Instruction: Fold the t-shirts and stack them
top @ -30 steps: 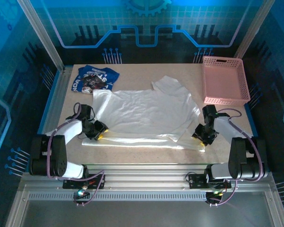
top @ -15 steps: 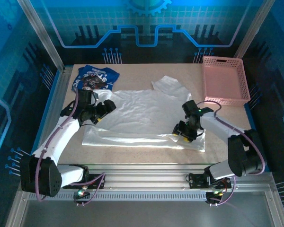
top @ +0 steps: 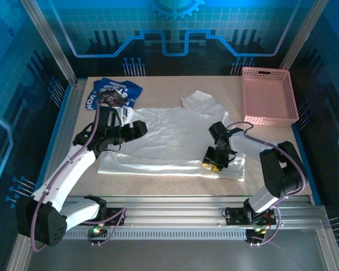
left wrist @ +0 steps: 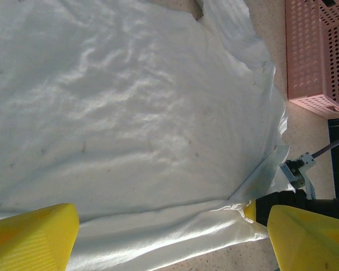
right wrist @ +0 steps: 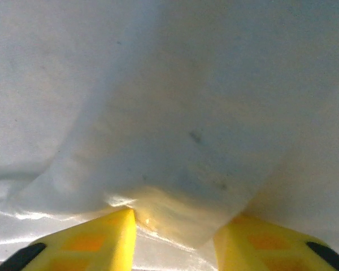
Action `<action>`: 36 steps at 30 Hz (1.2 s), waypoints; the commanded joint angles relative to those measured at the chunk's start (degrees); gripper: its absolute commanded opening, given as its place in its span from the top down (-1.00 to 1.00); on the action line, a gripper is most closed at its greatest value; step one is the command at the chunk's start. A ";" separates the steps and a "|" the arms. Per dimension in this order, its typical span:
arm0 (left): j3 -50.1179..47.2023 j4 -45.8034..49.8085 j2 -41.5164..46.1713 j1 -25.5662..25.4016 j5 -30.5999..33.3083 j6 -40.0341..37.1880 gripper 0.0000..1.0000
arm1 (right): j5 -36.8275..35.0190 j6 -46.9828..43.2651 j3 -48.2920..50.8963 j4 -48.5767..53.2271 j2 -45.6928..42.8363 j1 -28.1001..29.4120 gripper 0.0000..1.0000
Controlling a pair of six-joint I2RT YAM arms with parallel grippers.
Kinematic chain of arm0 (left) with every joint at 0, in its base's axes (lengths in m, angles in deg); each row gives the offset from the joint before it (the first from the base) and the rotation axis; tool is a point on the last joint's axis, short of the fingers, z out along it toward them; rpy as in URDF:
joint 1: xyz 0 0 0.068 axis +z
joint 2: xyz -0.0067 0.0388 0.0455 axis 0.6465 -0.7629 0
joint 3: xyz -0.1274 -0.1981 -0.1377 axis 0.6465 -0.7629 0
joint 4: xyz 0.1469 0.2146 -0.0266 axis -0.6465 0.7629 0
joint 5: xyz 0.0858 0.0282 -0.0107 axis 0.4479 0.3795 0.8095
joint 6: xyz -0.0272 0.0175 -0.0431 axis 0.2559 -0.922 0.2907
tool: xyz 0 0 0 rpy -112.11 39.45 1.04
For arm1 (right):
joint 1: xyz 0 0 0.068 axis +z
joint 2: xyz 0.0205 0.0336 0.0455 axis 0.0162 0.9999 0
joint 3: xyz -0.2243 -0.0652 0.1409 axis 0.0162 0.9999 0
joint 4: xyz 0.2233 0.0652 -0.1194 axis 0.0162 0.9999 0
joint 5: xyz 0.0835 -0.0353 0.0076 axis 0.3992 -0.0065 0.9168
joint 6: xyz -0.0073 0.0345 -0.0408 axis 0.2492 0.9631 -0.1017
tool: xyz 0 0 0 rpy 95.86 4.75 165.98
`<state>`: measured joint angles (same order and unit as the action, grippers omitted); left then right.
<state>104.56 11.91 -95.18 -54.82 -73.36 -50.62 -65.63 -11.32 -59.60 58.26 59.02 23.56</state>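
The white t-shirt [top: 175, 135] lies spread across the middle of the table, its lower edge folded into a shiny strip. My left gripper [top: 138, 129] hovers over the shirt's left side. In the left wrist view it [left wrist: 172, 237] is open, with the white t-shirt [left wrist: 130, 113] flat below and nothing between the fingers. My right gripper [top: 213, 164] is at the shirt's lower right. In the right wrist view it [right wrist: 175, 217] is closing around a fold of the white t-shirt [right wrist: 186, 84]. The blue t-shirt [top: 112, 94] lies crumpled at the back left.
A pink lattice basket [top: 268, 120] stands at the back right, its wall [left wrist: 322, 56] showing in the left wrist view. Bare tabletop runs along the front edge and to the left of the white shirt.
My left gripper left the shirt's lower left edge and swung up and right over the shirt. My right gripper moved left from the shirt's right edge along the lower fold.
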 commanded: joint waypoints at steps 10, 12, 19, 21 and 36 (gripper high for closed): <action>-1.38 0.73 1.47 -0.48 2.19 -2.16 -0.76 | -1.74 -0.42 -6.05 2.13 0.73 1.19 0.92; -2.02 0.49 1.41 -0.60 2.27 -2.19 -0.76 | -2.02 -0.98 -7.44 2.32 1.53 1.05 0.97; -4.55 0.09 1.08 -0.82 2.08 -1.81 -0.77 | -1.85 -3.59 -14.81 2.51 7.67 0.39 0.99; -5.32 0.14 1.08 -0.97 2.24 -1.68 -0.77 | -1.54 -4.49 -17.85 2.55 10.59 0.33 0.91; -6.44 3.20 2.04 -1.41 6.50 1.30 -0.83 | -2.26 -8.41 -18.37 3.74 -0.86 -5.87 -0.36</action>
<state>99.03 13.04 -93.47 -55.94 -69.14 -50.54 -67.25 -18.64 -80.43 59.17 66.83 21.49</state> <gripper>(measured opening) 0.907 0.655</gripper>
